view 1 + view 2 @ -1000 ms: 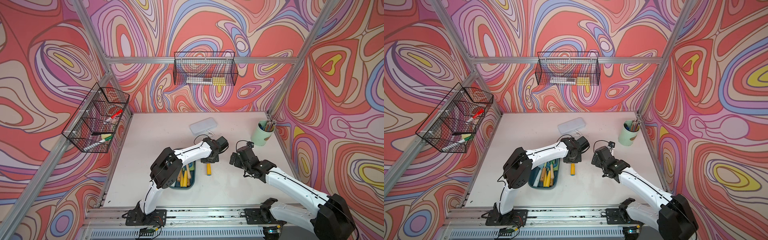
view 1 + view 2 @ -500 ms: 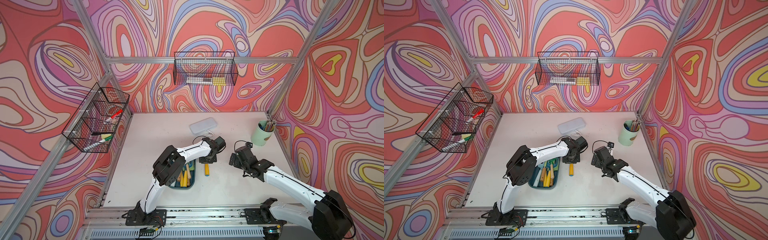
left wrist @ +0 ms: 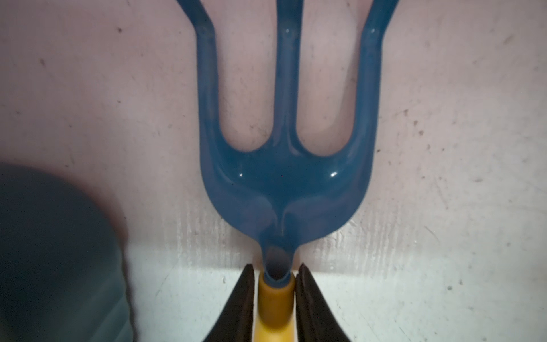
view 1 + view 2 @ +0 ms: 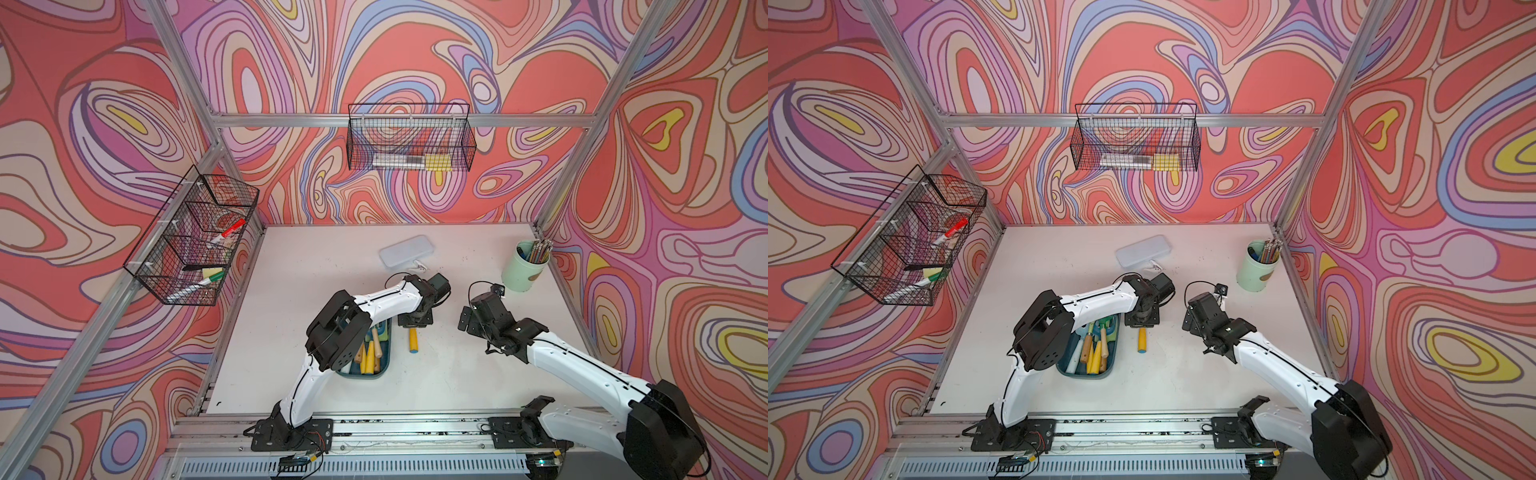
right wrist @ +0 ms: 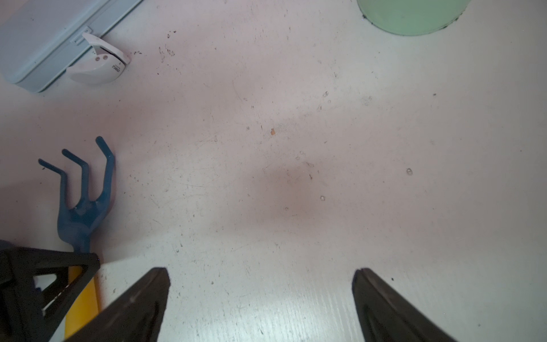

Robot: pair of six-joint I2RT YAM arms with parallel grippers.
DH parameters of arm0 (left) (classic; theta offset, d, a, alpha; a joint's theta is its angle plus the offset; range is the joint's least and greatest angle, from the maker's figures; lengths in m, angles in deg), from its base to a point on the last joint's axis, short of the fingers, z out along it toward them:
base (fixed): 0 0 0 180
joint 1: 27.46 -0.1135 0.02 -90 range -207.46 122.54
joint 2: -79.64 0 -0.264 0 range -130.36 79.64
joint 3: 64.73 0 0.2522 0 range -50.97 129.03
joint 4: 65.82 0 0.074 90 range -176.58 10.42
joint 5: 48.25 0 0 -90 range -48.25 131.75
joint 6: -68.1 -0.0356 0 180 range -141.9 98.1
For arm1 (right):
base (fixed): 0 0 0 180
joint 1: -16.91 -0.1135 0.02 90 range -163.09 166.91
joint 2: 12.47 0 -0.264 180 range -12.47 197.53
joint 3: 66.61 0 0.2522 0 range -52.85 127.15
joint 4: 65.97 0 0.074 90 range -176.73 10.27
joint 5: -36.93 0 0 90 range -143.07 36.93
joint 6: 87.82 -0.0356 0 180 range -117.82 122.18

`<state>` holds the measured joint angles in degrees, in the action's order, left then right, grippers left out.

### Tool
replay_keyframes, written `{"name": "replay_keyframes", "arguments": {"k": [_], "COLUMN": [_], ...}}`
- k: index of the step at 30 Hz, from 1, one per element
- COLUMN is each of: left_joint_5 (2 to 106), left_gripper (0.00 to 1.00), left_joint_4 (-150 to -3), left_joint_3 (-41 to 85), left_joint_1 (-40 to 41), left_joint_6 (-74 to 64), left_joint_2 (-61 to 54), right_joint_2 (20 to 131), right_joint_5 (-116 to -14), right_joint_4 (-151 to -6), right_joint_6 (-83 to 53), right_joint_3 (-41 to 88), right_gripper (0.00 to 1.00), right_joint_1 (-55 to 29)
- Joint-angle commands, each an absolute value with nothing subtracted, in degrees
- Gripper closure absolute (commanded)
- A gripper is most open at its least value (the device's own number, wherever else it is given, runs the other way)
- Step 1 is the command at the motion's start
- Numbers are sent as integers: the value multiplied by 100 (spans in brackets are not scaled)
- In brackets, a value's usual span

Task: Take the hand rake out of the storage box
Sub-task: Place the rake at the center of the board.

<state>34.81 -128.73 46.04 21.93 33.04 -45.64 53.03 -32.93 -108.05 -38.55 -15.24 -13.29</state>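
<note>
Left hand [image 3: 275,285] looser; blue-tined, yellow-handled rake [image 3: 284,183]

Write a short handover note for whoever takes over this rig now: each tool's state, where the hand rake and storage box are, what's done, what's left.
Left tool: jaws flank the yellow handle of the hand rake, barely parted; grip uncertain.
Right tool: wide open, empty, over the table.
The hand rake lies on the table beside the storage box, fully outside it.
Done: rake is out.
Left: probably clear the left tool off the handle and withdraw.
</note>
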Motion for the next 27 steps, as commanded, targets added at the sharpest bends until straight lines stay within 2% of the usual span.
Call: {"name": "replay_keyframes", "arguments": {"k": [1, 10, 18, 27], "left_joint_5": [3500, 3638, 3836, 3177], "left_gripper": [68, 46, 44, 47], "left_joint_4": [-13084, -13125, -13197, -13881], "left_joint_3": [4565, 4780, 4821, 4137], "left_joint_1": [2150, 2141, 2066, 1751], "left_joint_6": [3383, 3279, 3030, 2935], "left_joint_2": [-4653, -4293, -3472, -2225], "right_joint_2": [5345, 5379, 5502, 5674], "right_joint_5": [-3247, -3267, -3335, -3384], "right_joint_4": [-10832, -10840, -10816, -10794], "right_joint_6": [-3799, -3805, -3788, -3676], "right_joint_3": [-1398, -1435, -1409, -1313], "right_gripper": [2, 2, 2, 2], "right_joint_1": [-1368, -1368, -1368, -1368]}}
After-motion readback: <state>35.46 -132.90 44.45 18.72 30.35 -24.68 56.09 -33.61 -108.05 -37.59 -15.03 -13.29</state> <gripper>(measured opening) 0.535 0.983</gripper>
